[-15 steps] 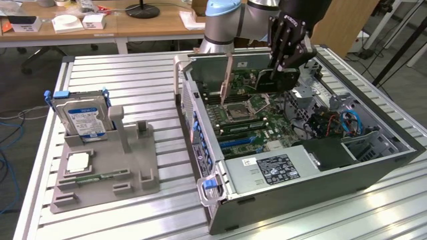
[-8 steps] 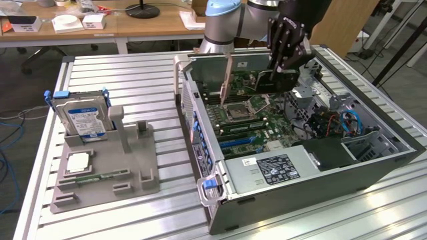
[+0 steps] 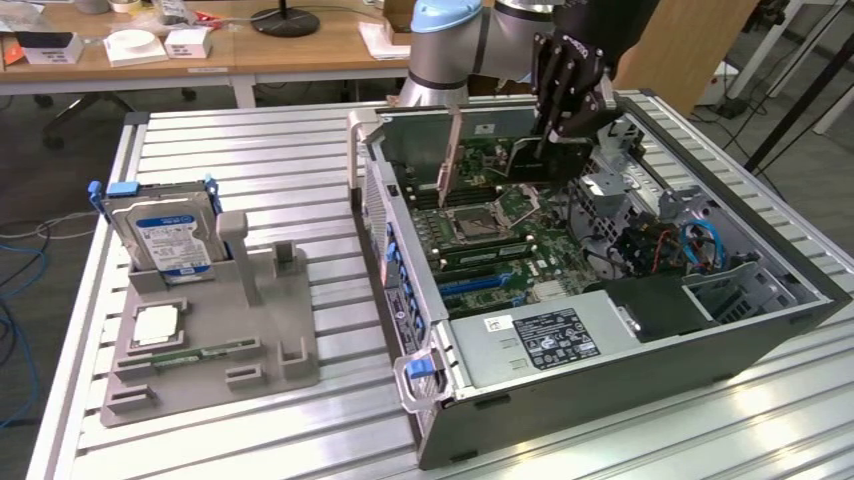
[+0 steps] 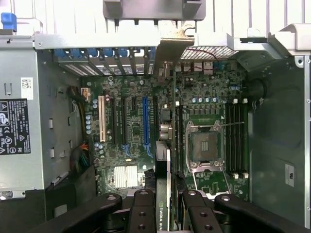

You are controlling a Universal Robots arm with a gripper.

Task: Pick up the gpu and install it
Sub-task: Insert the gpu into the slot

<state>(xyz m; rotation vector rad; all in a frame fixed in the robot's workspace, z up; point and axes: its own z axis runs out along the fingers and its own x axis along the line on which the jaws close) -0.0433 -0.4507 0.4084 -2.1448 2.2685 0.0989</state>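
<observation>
The gpu (image 3: 534, 160) is a thin dark card with a silver bracket (image 3: 453, 150) at the end towards the case's rear wall. My gripper (image 3: 567, 120) is shut on its upper edge and holds it upright inside the open computer case (image 3: 747, 330), over the motherboard (image 3: 514, 255). In the wrist view the gpu (image 4: 168, 160) shows edge-on between my black fingers (image 4: 143, 211), running to its bracket (image 4: 170, 46) at the slot openings. It hangs between the blue expansion slot (image 4: 145, 116) and the processor socket (image 4: 204, 145). I cannot tell whether its lower edge touches a slot.
A grey holder (image 3: 267, 330) on the slatted table at the exterior view's left carries a hard drive (image 3: 167, 235), a processor (image 3: 158, 325) and a memory stick (image 3: 200, 352). The power supply (image 3: 534, 340) fills the case's near end. Cables (image 3: 687, 250) lie at its right side.
</observation>
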